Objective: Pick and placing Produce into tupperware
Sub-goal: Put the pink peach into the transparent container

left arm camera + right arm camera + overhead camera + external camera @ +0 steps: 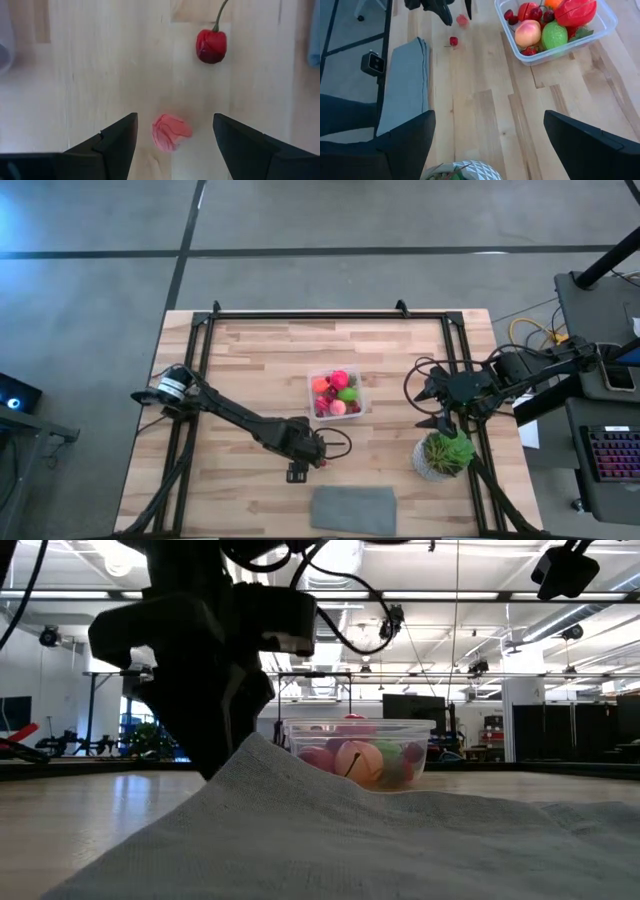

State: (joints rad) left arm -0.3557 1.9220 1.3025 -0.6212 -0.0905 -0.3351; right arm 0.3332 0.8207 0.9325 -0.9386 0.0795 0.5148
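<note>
The clear tupperware (338, 393) stands mid-table with several red, pink, orange and green toy pieces in it; it also shows in the low view (360, 753) and the right wrist view (555, 30). My left gripper (298, 471) is open, pointing down over the table in front of the tub. Its fingers stand on either side of a small pink piece (170, 132) that lies on the wood, apart from both. A dark red cherry with a stem (211, 46) lies just beyond it. My right gripper (440, 423) is open and empty at the right, above the potted plant.
A leafy green plant in a pale pot (443, 455) stands near the right front. A flat grey cloth (353, 510) lies at the near edge and fills the foreground of the low view (400, 840). A black frame (330, 315) borders the table's sides and far edge.
</note>
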